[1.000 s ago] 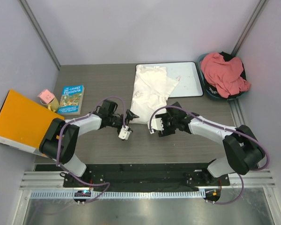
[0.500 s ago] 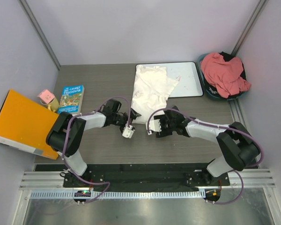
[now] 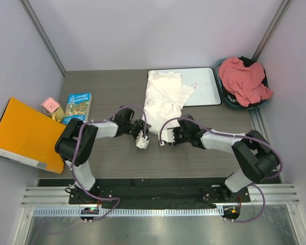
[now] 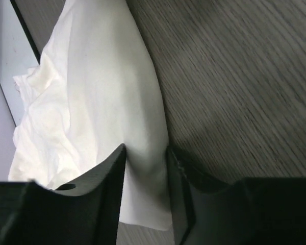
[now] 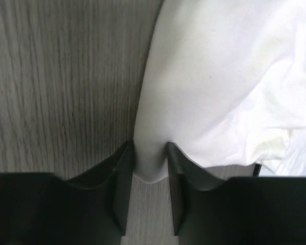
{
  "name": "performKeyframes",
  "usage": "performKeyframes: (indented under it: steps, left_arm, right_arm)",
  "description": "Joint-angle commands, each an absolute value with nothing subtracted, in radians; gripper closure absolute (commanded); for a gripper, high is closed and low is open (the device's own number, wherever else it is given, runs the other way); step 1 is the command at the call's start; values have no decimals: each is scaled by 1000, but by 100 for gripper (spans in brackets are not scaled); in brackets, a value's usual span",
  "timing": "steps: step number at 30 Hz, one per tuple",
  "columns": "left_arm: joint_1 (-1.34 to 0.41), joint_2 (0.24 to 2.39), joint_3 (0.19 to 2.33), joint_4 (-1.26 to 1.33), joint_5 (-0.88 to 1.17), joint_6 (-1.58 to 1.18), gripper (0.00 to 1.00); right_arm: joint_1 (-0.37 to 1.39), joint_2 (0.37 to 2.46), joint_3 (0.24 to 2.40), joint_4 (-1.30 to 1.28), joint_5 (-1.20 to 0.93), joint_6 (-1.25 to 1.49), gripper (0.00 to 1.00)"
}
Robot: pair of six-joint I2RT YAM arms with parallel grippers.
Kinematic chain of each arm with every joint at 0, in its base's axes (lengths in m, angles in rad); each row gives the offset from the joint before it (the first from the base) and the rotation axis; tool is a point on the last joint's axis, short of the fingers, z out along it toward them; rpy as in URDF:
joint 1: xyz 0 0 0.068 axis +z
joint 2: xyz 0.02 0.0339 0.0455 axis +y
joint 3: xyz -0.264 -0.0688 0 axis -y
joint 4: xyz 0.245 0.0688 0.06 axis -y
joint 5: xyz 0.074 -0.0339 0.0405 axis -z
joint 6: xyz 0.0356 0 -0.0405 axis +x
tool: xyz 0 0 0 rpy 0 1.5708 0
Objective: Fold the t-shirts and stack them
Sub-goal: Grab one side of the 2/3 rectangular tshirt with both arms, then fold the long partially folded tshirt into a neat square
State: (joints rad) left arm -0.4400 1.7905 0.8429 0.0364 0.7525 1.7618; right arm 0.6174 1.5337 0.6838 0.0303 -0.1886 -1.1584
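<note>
Top external view: white t-shirt [image 3: 163, 99] lies crumpled over the left end of the whiteboard [image 3: 204, 89], spilling off its near edge; left gripper [image 4: 146, 153] and right gripper [image 5: 149, 150] each pinch that near hem; salmon t-shirt [image 3: 245, 79] is heaped right of the whiteboard.

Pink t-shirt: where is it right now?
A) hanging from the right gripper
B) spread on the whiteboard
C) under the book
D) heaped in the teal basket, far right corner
D: the pink t-shirt sits bunched in the teal basket at the far right of the table; the cloth lying partly over the whiteboard is the white t-shirt.
</note>
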Motion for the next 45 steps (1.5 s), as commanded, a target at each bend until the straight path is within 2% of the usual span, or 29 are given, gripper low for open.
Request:
performKeyframes:
  steps: [1,2,3,9,18,25,29,30,33,35,39,45]
  left_arm:
    - [-440,1836,882,-145,657,1824,65]
    - [-442,1835,888,-196,658,1835,70]
    - [-443,1818,893,-222,664,1836,77]
    - [-443,1689,966,-595,787,1851,99]
    - [-457,1352,950,-1109,965,1991,100]
    - [-463,1191,945,-1370,1074,2043,100]
    - [-469,1108,904,-1301,1111,2028,100]
    - [-469,1097,882,-1248,1105,1938,100]
    - [-469,1075,848,-944,1037,1693,100]
    - [-469,1098,845,-786,999,1634,100]
    - [-460,1190,911,-723,919,1612,100]
    - [-407,1292,953,-628,908,1606,100]
  right_arm:
    - [607,1592,750,-63,-196,-1177,83]
    - [607,1597,768,-93,-199,-1177,99]
    - [607,1597,784,-142,-202,-1172,99]
    - [641,1468,827,-299,-233,-1144,99]
    - [741,1140,937,-742,-390,-1055,99]
    - [827,1049,1074,-923,-434,-979,99]
    - [839,1066,1057,-852,-399,-973,99]
    - [841,1078,1046,-823,-379,-983,99]
    - [839,1129,999,-709,-269,-1032,99]
    - [828,1178,985,-637,-209,-1055,99]
    - [775,1235,994,-551,-184,-1107,99]
    - [698,1304,1051,-445,-153,-1170,99]
